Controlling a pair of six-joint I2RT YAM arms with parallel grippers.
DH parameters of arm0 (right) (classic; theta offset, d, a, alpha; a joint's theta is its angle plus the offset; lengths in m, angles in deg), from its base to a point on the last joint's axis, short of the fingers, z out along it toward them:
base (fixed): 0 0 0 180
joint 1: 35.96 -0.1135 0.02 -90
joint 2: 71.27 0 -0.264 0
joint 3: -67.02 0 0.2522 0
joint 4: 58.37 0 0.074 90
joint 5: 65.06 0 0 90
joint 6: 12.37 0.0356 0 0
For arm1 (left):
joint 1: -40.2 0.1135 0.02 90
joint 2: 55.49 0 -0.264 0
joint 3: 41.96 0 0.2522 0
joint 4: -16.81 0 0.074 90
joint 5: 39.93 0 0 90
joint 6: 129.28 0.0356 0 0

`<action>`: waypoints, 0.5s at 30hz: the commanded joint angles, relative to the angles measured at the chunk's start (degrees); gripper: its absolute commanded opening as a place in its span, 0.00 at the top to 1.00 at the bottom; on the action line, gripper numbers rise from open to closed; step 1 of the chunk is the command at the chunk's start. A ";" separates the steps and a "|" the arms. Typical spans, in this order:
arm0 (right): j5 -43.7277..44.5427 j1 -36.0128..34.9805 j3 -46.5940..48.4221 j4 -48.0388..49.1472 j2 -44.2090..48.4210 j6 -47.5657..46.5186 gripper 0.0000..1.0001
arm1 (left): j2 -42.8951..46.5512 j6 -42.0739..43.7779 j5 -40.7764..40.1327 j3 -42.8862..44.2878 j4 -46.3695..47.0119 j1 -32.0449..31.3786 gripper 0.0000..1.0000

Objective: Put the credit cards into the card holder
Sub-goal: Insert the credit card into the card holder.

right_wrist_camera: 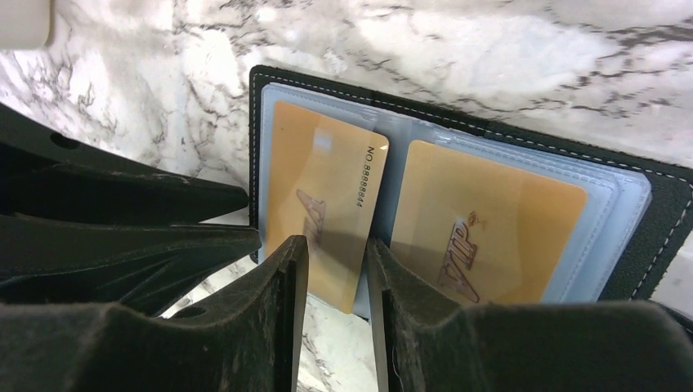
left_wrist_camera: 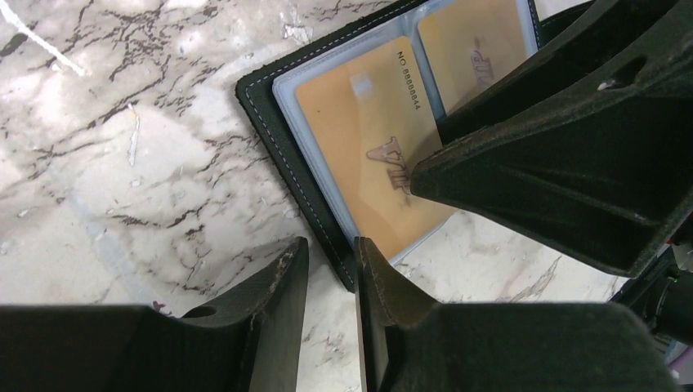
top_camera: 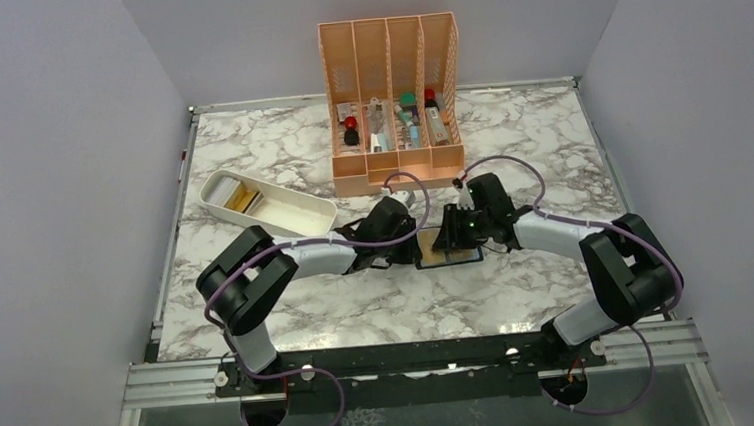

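Note:
The black card holder (top_camera: 461, 258) lies open on the marble table between both grippers. Its bluish pockets hold two gold cards. The right card (right_wrist_camera: 482, 220) sits fully in its pocket. The left card (right_wrist_camera: 319, 171) is tilted, its lower corner sticking out past the holder's near edge; it also shows in the left wrist view (left_wrist_camera: 368, 139). My right gripper (right_wrist_camera: 337, 242) hovers over this card's lower end, jaws a narrow gap apart, pinching nothing. My left gripper (left_wrist_camera: 331, 245) is narrowly open at the corner of the holder's black cover (left_wrist_camera: 270, 122).
A white oblong tray (top_camera: 293, 217) with more gold cards (top_camera: 241, 195) lies at the left rear. A tall orange slotted organiser (top_camera: 397, 166) with small items stands behind the grippers. Grey walls close in the table on three sides.

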 commanded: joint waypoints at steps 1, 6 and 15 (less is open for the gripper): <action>-1.46 -2.45 1.24 0.29 -0.16 -1.31 0.62 | 2.00 -0.50 0.19 -2.20 -1.38 -0.05 0.70; -1.79 -3.99 0.89 -0.87 1.29 -1.97 0.61 | 5.56 -0.52 0.02 -3.22 -2.04 -0.02 0.70; 1.23 -4.14 -0.25 -4.99 5.82 1.25 0.43 | 11.22 -0.93 -2.44 -6.24 -2.29 -0.03 0.68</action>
